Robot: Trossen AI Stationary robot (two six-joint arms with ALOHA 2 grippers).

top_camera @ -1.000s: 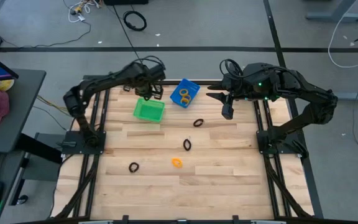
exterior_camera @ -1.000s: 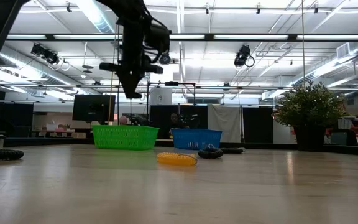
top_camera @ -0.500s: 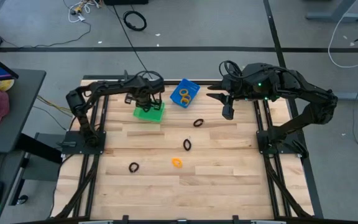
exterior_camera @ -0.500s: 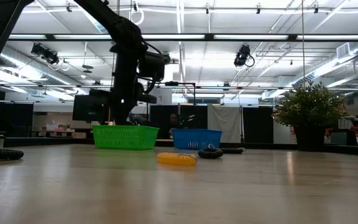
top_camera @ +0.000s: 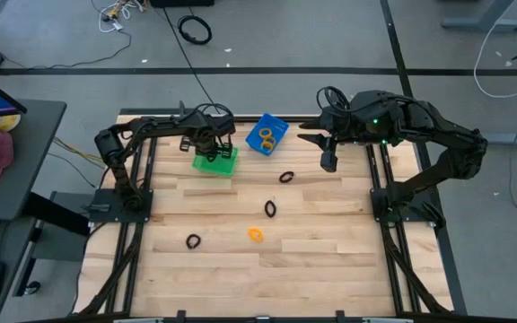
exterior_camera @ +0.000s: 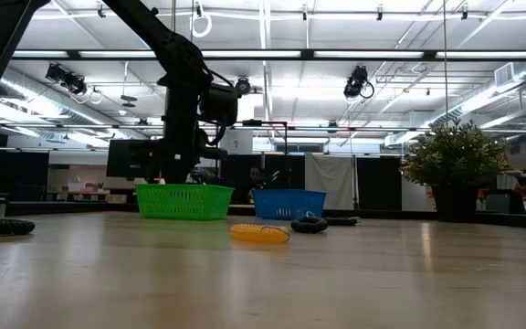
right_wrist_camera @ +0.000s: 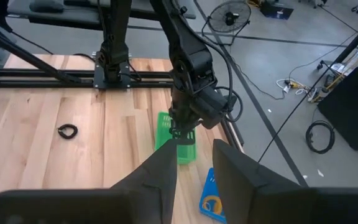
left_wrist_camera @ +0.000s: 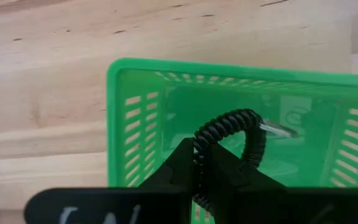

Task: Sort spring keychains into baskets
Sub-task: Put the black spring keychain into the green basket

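Observation:
My left gripper (top_camera: 212, 149) hangs over the green basket (top_camera: 215, 160), just above its rim in the low view (exterior_camera: 170, 175), and is shut on a black spring keychain (left_wrist_camera: 232, 130). My right gripper (top_camera: 328, 162) is open and waits in the air near the table's far right side, touching nothing. The blue basket (top_camera: 267, 134) sits beside the green one and holds orange keychains (top_camera: 268, 136). Three black keychains (top_camera: 285, 177) (top_camera: 270, 209) (top_camera: 193, 240) and one orange keychain (top_camera: 255, 234) lie flat on the table. My left gripper pinches the black keychain's coil at one end of its loop (left_wrist_camera: 199, 149) between its two fingers, coming from above and pointing down. The rest of the loop arches out past the fingertips, with a small metal ring (left_wrist_camera: 277, 129) at its far side. It is lifted clear, over the basket's inside.
The wooden table top (top_camera: 330, 260) is bare toward its near edge. A potted plant (exterior_camera: 455, 174) stands beyond the table on the right in the low view. A large black cable coil (top_camera: 195, 30) lies on the floor beyond the far edge.
My left gripper has moved from beyond the green basket's far edge toward the near edge until it is over the basket, and has come down from well above it to just over its rim, carrying the black keychain. The right arm has kept still.

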